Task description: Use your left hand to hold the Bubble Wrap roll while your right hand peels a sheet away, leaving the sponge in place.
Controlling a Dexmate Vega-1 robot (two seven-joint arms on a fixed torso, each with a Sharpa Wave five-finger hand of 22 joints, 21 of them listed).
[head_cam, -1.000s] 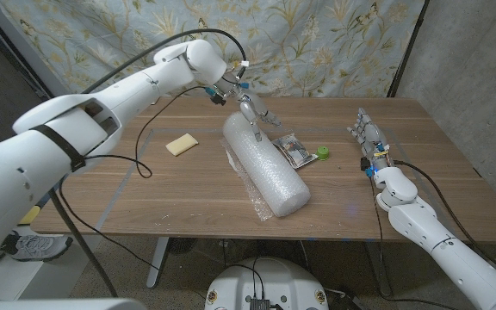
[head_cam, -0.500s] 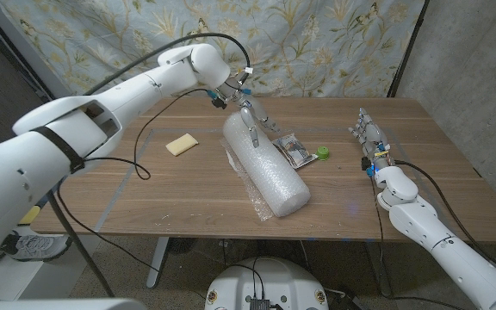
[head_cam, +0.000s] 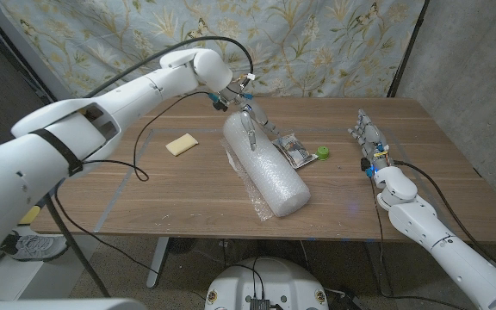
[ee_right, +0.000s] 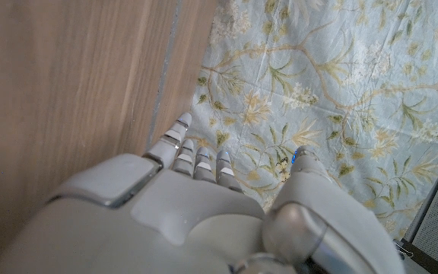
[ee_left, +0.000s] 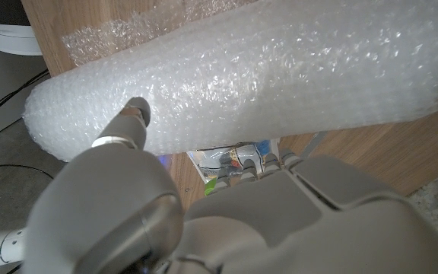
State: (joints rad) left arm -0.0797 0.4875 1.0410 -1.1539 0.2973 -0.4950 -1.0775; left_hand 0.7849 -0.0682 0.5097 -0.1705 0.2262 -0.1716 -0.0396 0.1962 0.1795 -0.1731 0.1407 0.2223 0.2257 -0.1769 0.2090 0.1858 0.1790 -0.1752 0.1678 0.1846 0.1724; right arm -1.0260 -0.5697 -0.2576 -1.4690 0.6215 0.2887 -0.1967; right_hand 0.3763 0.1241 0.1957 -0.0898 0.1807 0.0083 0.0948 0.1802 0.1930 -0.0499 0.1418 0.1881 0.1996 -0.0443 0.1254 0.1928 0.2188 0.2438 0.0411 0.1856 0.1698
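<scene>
I should press my open left hand point(head_cam: 250, 118) firmly down on the white cylindrical bubble-wrap roll point(head_cam: 263, 164) first; empty right hand point(head_cam: 367, 138) waits, fingers extended.

The Bubble Wrap roll point(head_cam: 263, 164) hides part of the dark packet point(head_cam: 293, 150) lying just beside it. In the left wrist view the roll point(ee_left: 265, 84) runs off the picture's edge. Contact between the left hand point(head_cam: 250, 116) and the roll's far end cannot be confirmed. The packet's print is too small to read.
</scene>
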